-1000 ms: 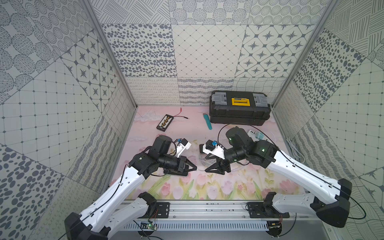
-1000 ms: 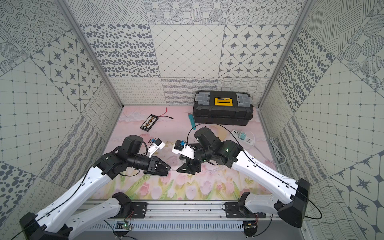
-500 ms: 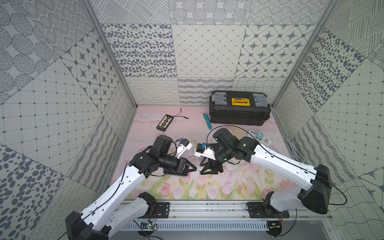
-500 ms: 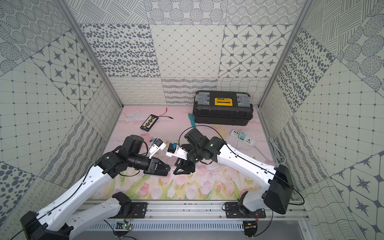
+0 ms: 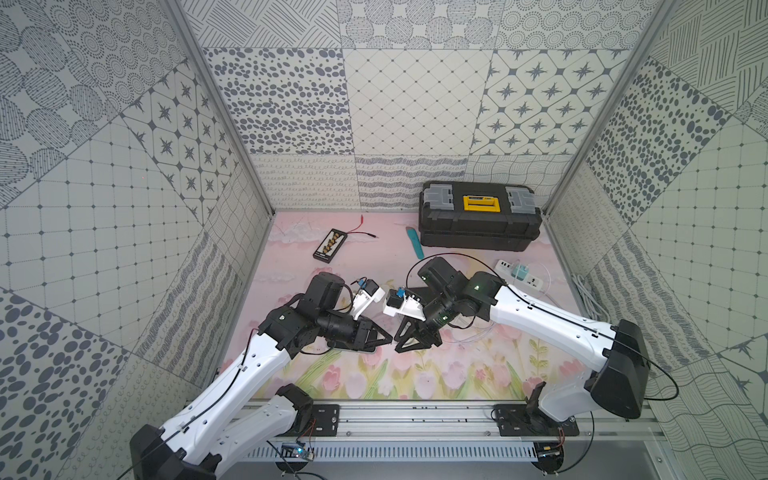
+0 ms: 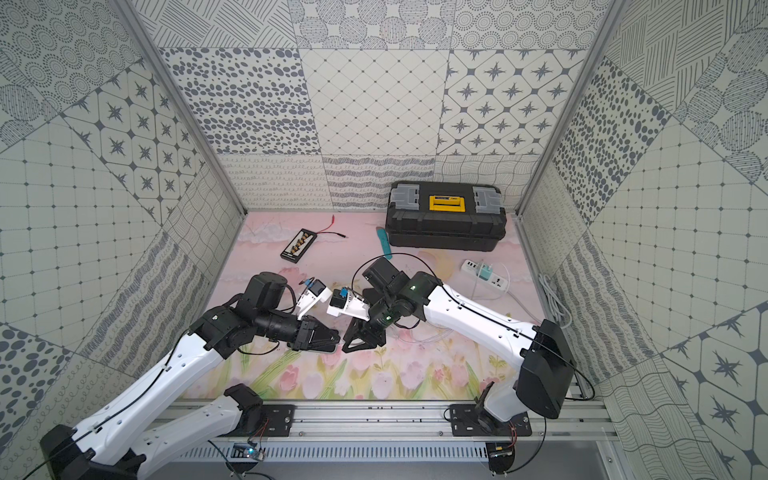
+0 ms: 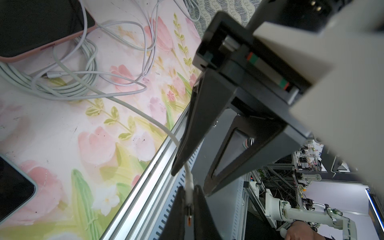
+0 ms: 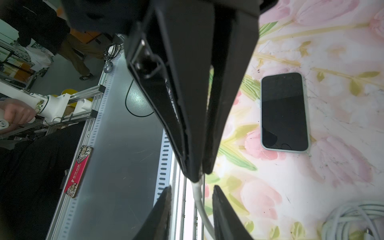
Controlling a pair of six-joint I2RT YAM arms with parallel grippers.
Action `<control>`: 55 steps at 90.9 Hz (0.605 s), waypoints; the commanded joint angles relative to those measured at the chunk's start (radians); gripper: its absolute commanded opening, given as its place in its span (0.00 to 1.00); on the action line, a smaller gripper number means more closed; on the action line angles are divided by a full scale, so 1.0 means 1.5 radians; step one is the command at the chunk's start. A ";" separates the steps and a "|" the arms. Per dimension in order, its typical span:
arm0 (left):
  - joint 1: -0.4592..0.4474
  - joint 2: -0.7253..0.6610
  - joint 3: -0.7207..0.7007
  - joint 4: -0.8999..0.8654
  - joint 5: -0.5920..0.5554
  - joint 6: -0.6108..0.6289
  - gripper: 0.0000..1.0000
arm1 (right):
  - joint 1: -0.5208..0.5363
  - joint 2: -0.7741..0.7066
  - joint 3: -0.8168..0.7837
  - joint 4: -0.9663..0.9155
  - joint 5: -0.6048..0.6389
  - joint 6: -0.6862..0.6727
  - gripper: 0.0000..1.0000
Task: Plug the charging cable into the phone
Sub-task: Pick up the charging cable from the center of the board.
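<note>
My left gripper (image 7: 188, 188) is shut on the white plug end of the charging cable (image 7: 145, 116), held well above the mat. My right gripper (image 8: 192, 187) meets it tip to tip. Its jaws stand open on either side of the cable (image 8: 200, 202) just behind the plug, with a gap on both sides. In both top views the two grippers (image 5: 388, 337) (image 6: 353, 345) touch noses at the mat's middle front. A phone (image 8: 283, 112) in a pale green case lies face up on the mat beside them. Its corner (image 7: 12, 187) shows in the left wrist view.
A second phone in a pink case (image 7: 52, 44) lies on the loose cable coil (image 7: 62, 87). At the back stand a black toolbox (image 5: 480, 216), a teal tool (image 5: 414, 241) and a black battery holder (image 5: 330, 246). A power strip (image 5: 519, 274) lies at the right. A metal rail (image 5: 415, 419) runs along the front.
My right arm has swung left to the left gripper's tip, and its jaws have narrowed around the cable. The left gripper has stayed put, holding the plug.
</note>
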 commanded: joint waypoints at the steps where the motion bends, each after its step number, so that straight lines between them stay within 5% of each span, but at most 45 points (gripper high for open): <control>1: 0.002 -0.011 -0.005 0.020 0.016 0.025 0.00 | 0.002 0.014 0.028 0.010 -0.023 -0.008 0.31; 55: 0.002 -0.020 -0.013 0.028 0.015 0.025 0.00 | 0.002 0.034 0.029 0.017 -0.040 -0.013 0.20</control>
